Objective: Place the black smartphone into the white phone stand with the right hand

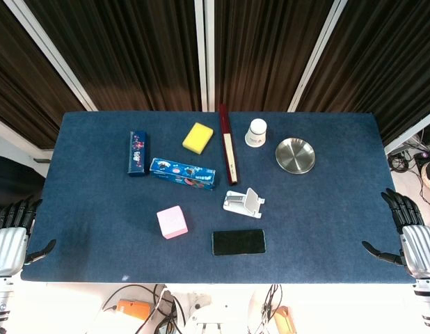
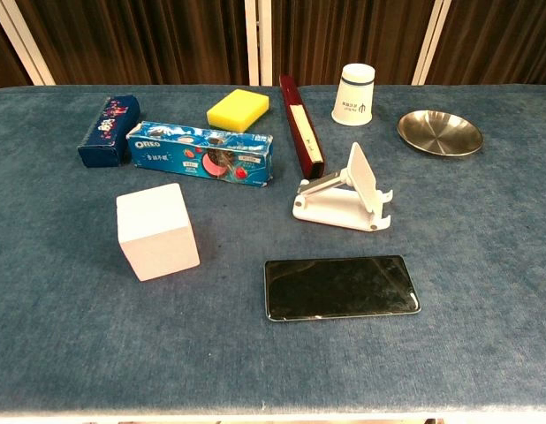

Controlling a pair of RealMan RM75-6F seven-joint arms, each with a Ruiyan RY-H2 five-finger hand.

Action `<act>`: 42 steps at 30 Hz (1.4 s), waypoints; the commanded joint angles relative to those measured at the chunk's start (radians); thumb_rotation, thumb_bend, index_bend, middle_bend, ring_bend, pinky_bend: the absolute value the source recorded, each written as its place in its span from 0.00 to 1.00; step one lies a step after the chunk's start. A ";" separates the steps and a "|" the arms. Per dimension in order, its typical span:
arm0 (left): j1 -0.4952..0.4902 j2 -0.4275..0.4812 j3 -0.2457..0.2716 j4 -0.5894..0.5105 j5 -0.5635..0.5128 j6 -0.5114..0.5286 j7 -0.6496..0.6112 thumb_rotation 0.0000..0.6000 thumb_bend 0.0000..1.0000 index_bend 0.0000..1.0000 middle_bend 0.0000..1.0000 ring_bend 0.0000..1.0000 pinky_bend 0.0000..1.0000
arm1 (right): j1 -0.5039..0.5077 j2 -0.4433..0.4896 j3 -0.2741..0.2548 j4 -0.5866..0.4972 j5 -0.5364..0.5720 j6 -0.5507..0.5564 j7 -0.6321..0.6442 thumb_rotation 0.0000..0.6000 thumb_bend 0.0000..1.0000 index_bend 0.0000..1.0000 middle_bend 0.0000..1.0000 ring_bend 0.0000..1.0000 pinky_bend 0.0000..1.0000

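The black smartphone [image 1: 239,242] [image 2: 341,287] lies flat, screen up, near the front edge of the blue table. Just behind it stands the white phone stand [image 1: 243,202] [image 2: 345,193], nothing in its cradle. My right hand [image 1: 404,231] hangs off the table's right end with fingers spread, holding nothing, far from the phone. At the table's left end my left hand [image 1: 14,233] hangs likewise, fingers apart and holding nothing. Neither hand shows in the chest view.
Left of the phone sits a pink cube [image 1: 172,222] [image 2: 156,230]. Behind the stand lie an Oreo box [image 1: 183,174] [image 2: 200,153], a dark red box [image 1: 228,143], a yellow sponge [image 1: 197,137], a blue box [image 1: 137,153], a white cup [image 1: 256,133] and a steel dish [image 1: 296,155].
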 commanded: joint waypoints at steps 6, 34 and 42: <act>-0.014 -0.001 -0.007 -0.002 -0.007 -0.023 0.007 1.00 0.14 0.09 0.03 0.00 0.00 | 0.075 0.005 -0.045 -0.075 -0.090 -0.131 -0.048 1.00 0.28 0.00 0.06 0.00 0.10; -0.025 -0.022 -0.005 0.058 -0.004 -0.041 -0.037 1.00 0.14 0.09 0.03 0.00 0.00 | 0.496 -0.618 0.088 -0.218 0.565 -0.622 -1.187 1.00 0.30 0.21 0.00 0.00 0.06; -0.024 -0.023 -0.005 0.071 -0.008 -0.046 -0.053 1.00 0.14 0.09 0.03 0.00 0.00 | 0.573 -0.664 0.084 -0.233 0.745 -0.530 -1.333 1.00 0.36 0.22 0.00 0.00 0.02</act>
